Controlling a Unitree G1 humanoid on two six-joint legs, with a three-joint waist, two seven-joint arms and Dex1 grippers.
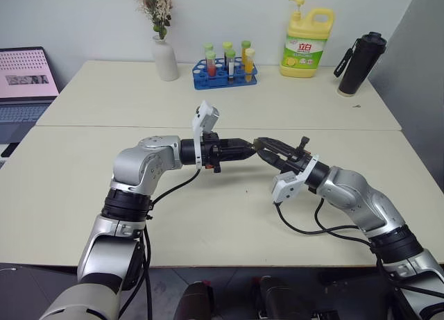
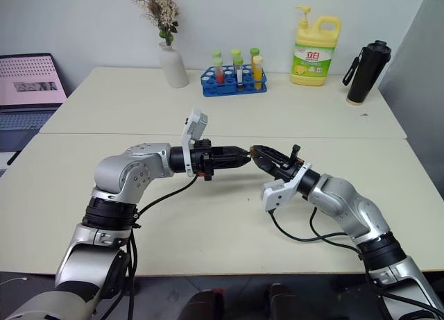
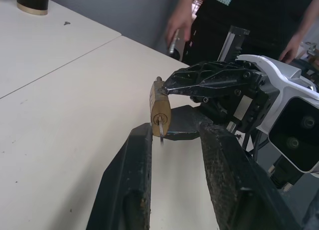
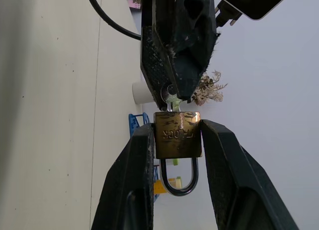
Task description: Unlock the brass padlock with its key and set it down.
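right gripper (image 4: 174, 140): fingers clamp brass padlock (image 4: 177, 134) body sides, shackle between them | left gripper (image 4: 174, 88): fingertips closing on key (image 4: 173, 103) at keyway edge

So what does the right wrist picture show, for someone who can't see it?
The right gripper clamps a brass padlock between its two black fingers, silver shackle toward the camera. The left gripper is closing on the key at the lock's far end.

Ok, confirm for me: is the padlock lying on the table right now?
No, the brass padlock is clamped between the right gripper fingers, up off the table.
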